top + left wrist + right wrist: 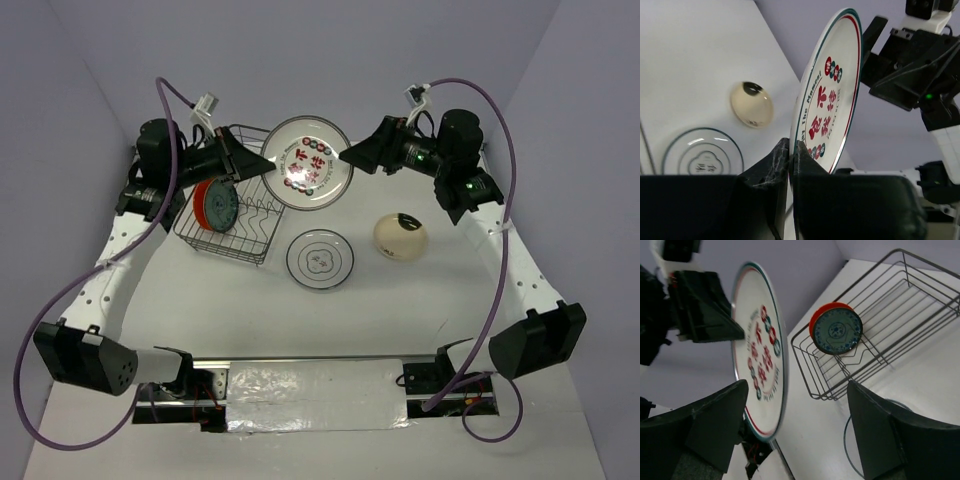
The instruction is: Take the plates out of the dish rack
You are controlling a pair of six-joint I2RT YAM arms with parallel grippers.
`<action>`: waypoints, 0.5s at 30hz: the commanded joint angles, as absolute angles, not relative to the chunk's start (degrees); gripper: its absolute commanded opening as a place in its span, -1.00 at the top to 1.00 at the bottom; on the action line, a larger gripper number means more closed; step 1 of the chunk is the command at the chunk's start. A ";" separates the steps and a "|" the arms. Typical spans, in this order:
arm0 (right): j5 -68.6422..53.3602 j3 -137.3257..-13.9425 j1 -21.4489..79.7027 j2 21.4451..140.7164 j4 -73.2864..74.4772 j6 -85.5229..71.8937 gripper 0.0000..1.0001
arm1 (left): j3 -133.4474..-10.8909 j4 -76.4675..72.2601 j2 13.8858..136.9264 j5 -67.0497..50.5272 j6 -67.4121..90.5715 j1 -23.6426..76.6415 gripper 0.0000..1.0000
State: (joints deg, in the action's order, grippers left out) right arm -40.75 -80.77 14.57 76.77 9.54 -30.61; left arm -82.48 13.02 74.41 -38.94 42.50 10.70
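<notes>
- Left gripper (791, 147): jaws closed tight on the rim of the red plate (832, 95), which is held on edge in the air near the far edge, clear of the rack (222, 250).
- Right gripper (797, 387): wide open and empty, at the plate's opposite rim. I can't tell if it touches.
- Done: black-ring plate (319, 259) and cream plate (401, 236) lie flat mid-desk.
- Left to do: teal plate (220, 205) and orange plate (202, 200) stand in the rack near the far-left corner.

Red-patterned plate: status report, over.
Left gripper shut on red-patterned plate, held aloft. Right gripper open at its opposite rim. Dish rack holds teal plate, orange plate. Nothing blocking either arm.
</notes>
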 commanded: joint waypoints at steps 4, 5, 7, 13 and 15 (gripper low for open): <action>-46.31 -81.48 14.33 80.07 0.19 -35.67 -0.27 | -77.08 -6.50 74.35 -51.50 55.37 10.55 1.00; -47.19 -81.04 14.50 80.07 -0.61 -36.21 -0.15 | -76.73 -5.11 74.44 -51.68 54.76 10.55 0.99; -48.42 -80.51 14.59 80.42 -2.11 -36.82 0.41 | -76.12 -5.10 74.62 -52.20 54.41 10.55 0.88; -49.49 -77.96 13.98 79.54 -2.38 -37.45 1.00 | -80.74 1.99 76.46 -49.41 50.12 10.37 -0.28; -44.42 -77.61 13.28 78.93 5.56 -35.78 1.00 | -87.24 22.69 79.17 -37.41 40.12 10.28 -0.99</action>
